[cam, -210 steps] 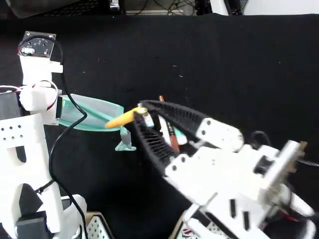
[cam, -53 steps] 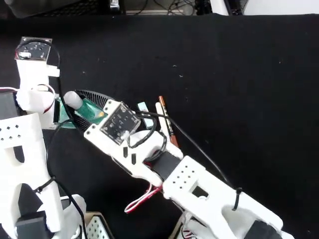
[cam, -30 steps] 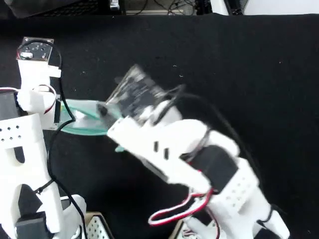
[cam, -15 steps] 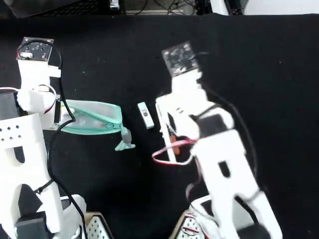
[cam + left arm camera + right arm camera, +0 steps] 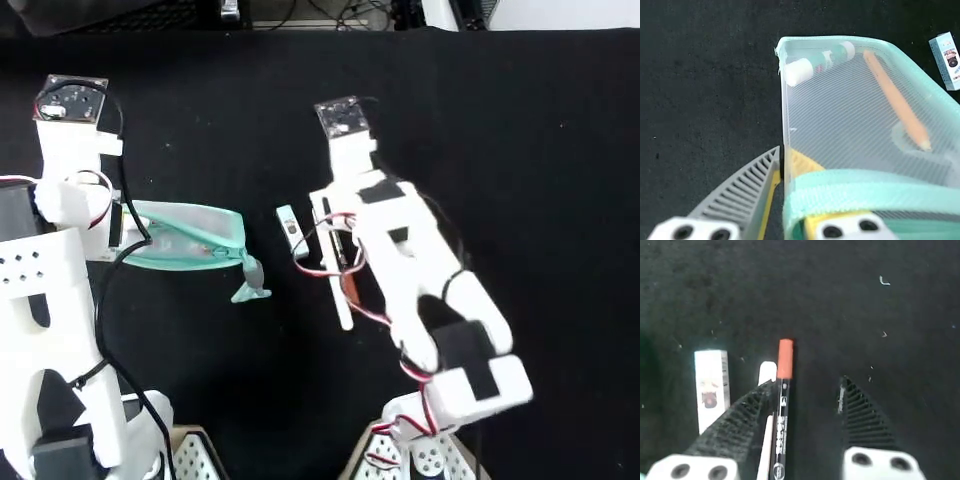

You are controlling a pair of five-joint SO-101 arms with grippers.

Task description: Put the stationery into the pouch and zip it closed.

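Right wrist view: right tool (image 5: pixel 807 385) open above surface (image 5: pixel 900 315), red-capped pen (image 5: pixel 784 390) lying off-centre beside one finger. Centre over barrel, descend, pinch pen alone, clear of white pen (image 5: pixel 767 371) alongside. Left tool (image 5: pixel 782 175) clamps pouch (image 5: pixel 850 110) rim; pencil (image 5: pixel 895 105) inside.

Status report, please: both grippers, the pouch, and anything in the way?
Left gripper shut on pouch, orange pencil inside. Right gripper open over red-capped pen on table. Close beside it a white pen, under one jaw.
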